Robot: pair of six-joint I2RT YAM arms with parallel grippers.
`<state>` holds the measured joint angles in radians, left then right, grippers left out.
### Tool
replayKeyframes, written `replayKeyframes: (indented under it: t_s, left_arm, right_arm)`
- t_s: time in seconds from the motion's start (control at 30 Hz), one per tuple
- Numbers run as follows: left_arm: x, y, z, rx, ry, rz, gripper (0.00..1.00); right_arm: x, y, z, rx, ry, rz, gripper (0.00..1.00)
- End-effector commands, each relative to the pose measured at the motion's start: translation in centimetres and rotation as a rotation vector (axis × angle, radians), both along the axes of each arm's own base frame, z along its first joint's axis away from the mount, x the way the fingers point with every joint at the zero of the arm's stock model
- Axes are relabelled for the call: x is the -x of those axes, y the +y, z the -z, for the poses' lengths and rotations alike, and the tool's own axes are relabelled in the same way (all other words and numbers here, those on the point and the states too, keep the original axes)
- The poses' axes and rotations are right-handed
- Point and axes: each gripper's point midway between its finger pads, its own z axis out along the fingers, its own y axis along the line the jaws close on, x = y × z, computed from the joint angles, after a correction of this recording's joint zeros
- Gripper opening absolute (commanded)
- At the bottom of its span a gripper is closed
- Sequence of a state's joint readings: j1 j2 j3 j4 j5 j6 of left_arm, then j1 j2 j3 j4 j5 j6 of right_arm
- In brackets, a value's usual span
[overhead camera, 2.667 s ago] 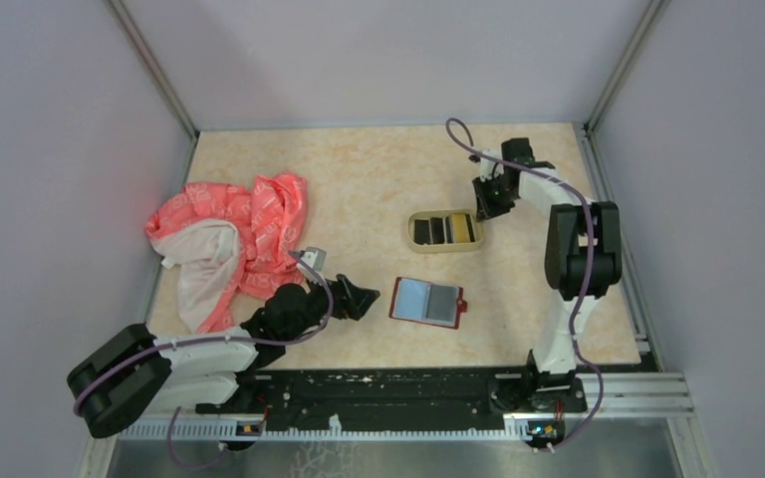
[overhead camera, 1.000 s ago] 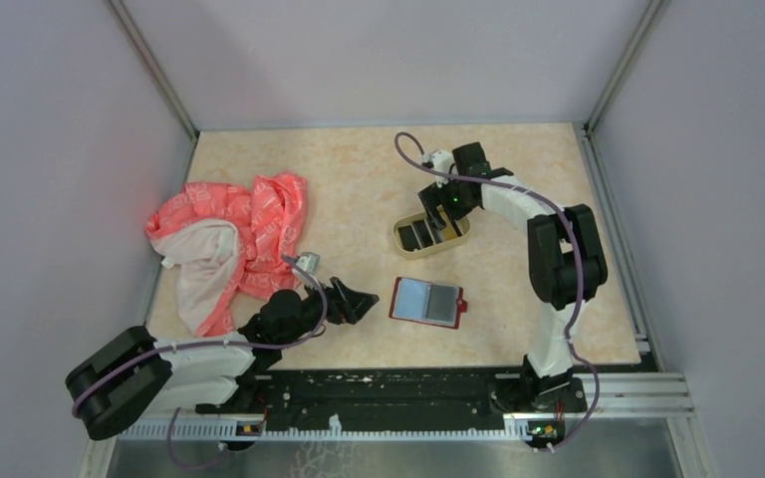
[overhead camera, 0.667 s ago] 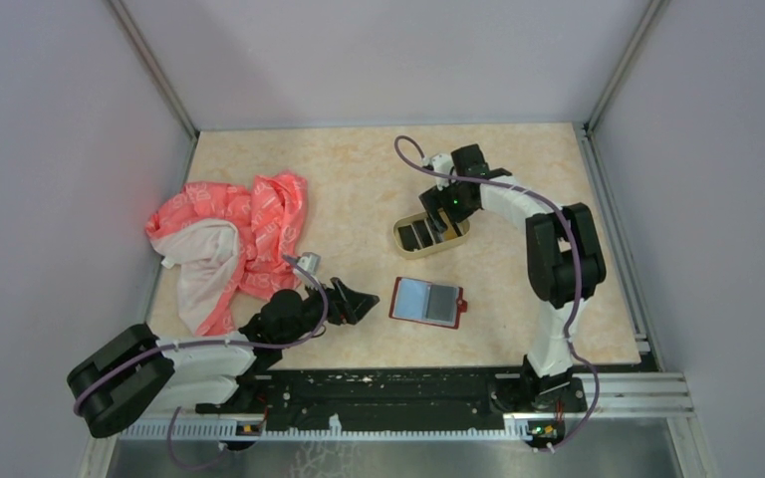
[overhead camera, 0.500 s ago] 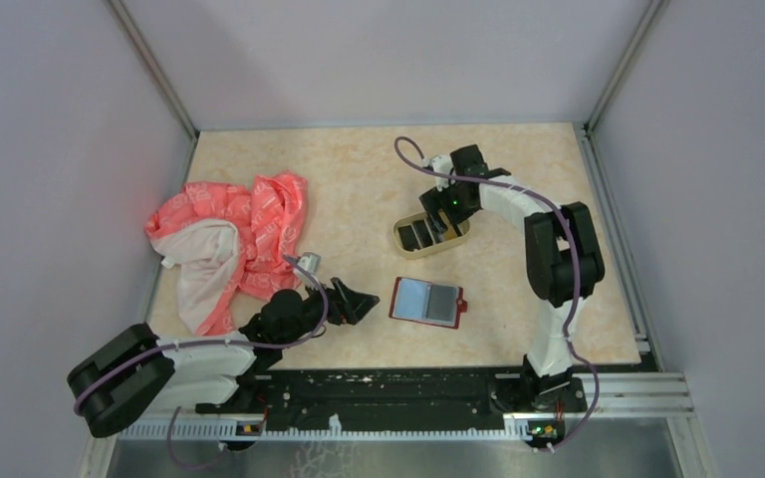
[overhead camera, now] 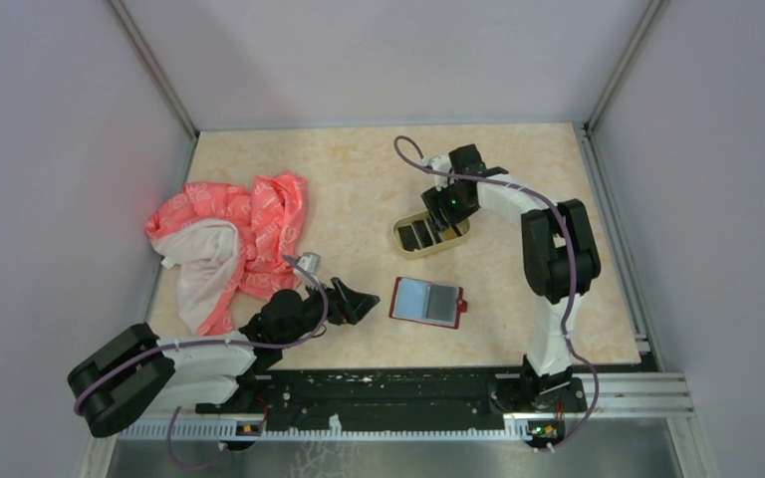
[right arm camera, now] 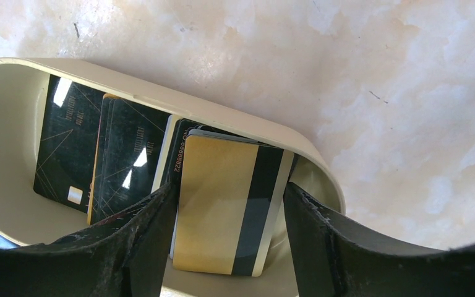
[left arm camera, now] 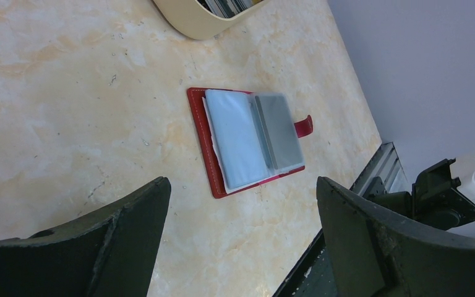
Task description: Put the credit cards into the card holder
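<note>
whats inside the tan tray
In the tray, a gold card with a dark stripe lies on top, overlapping dark cards beside it. How many cards sit beneath the gold one is hidden, and the right gripper covers part of the tray floor.

Tan tray point(right arm camera: 161, 100) rim and dark cards point(right arm camera: 68, 148) partly behind right gripper point(right arm camera: 230, 195)
</note>
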<state>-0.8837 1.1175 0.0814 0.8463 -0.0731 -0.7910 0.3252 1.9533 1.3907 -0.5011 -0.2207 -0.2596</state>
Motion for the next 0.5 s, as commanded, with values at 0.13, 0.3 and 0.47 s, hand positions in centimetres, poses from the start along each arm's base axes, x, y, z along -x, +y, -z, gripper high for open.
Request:
replayKeyframes:
  t_s: [0.13,0.3,0.47]
  left_arm:
    - [-0.1,-0.5,-1.2,0.039,-0.024,0.015,0.93]
    - [-0.1,-0.6,-1.4,0.039,-0.025,0.022,0.93]
    - [-0.1,-0.7,-1.5,0.042,-0.027,0.026,0.93]
  right_arm:
    - [-1.1,0.9,-2.9,-0.053,-0.053,0.003,0.62]
    - [-1.0,1.1,-3.5,-0.124,-0.032,0.014,0.62]
    - [-0.9,1.1,-4.3,-0.206,-0.013,0.017,0.62]
